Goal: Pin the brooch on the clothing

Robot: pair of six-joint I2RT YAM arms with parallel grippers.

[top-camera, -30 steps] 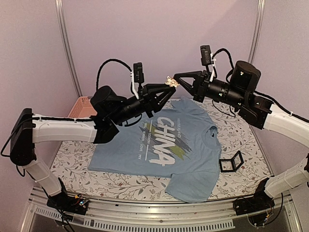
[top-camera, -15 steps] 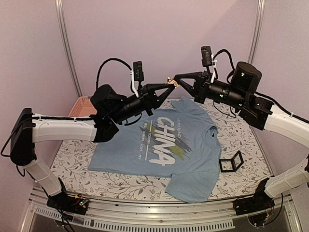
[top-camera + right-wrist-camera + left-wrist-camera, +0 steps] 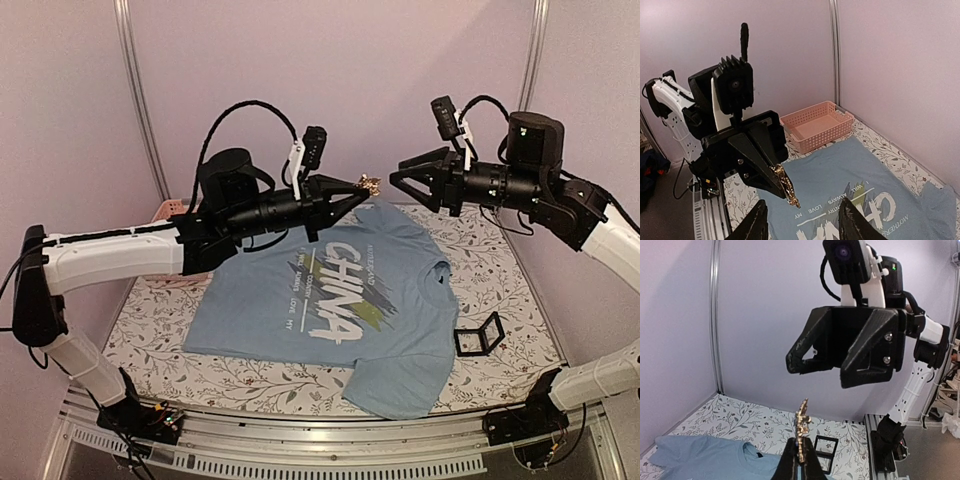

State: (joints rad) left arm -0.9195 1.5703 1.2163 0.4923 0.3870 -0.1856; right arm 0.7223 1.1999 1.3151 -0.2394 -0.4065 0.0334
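Note:
The gold glittery brooch (image 3: 369,184) hangs in the air above the table, pinched at the tip of my left gripper (image 3: 357,188), which is shut on it. From the left wrist the brooch (image 3: 802,421) stands edge-on above the closed fingertips (image 3: 801,456). The right wrist shows the brooch (image 3: 786,186) sticking out of the left gripper's fingers. My right gripper (image 3: 397,175) floats a short way to the right of the brooch, open and holding nothing; its tips frame (image 3: 802,220). The light blue clothing (image 3: 350,300) with white "CHINA" print lies flat on the table below both grippers.
A pink plastic basket (image 3: 166,218) stands at the back left, partly behind the left arm. A small black open-frame box (image 3: 480,335) rests to the right of the shirt. The floral cloth (image 3: 150,340) covers the table, with purple walls close behind.
The right gripper let go of the brooch, opened and drew back to the right. The left gripper closed on the brooch and now carries it alone, shifted slightly right and lower.

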